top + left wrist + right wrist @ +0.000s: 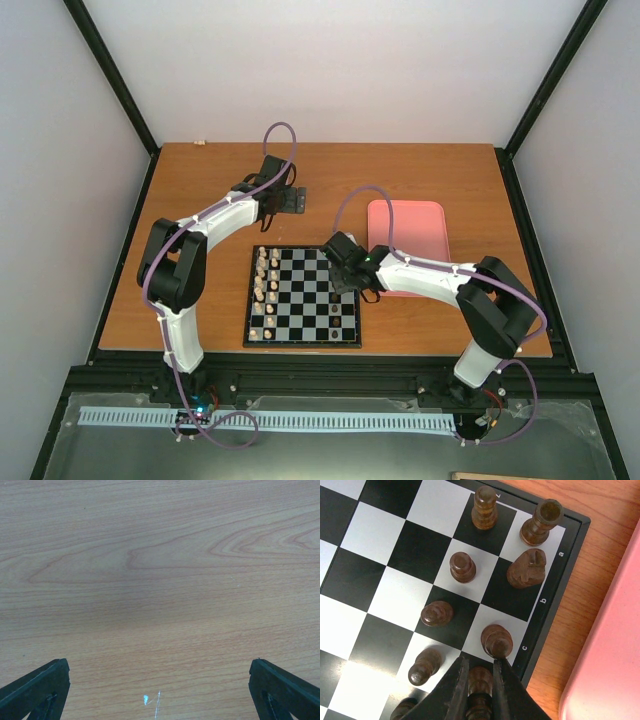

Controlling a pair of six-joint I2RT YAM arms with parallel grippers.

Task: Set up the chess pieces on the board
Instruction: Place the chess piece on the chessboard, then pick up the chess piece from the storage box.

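Observation:
The board [303, 297] lies at the table's near middle. My right gripper [480, 672] is shut on a dark chess piece [480, 682] over the dark edge square just past the letter c; whether the piece touches the square is hidden. Around it on the board [380, 535] stand a dark rook [540, 522], a knight [526, 568], a bishop [496, 641] and pawns [462, 566]. From above, the right gripper [345, 272] hangs over the board's far right corner. My left gripper [285, 200] rests behind the board; its fingers [37, 690] are wide apart over bare wood, holding nothing.
Pale cream pieces [265, 285] fill the board's left columns. A pink tray [408, 245] lies just right of the board, and its edge [610, 650] comes close to the right gripper. The wooden table [160, 580] has black frame posts at its corners.

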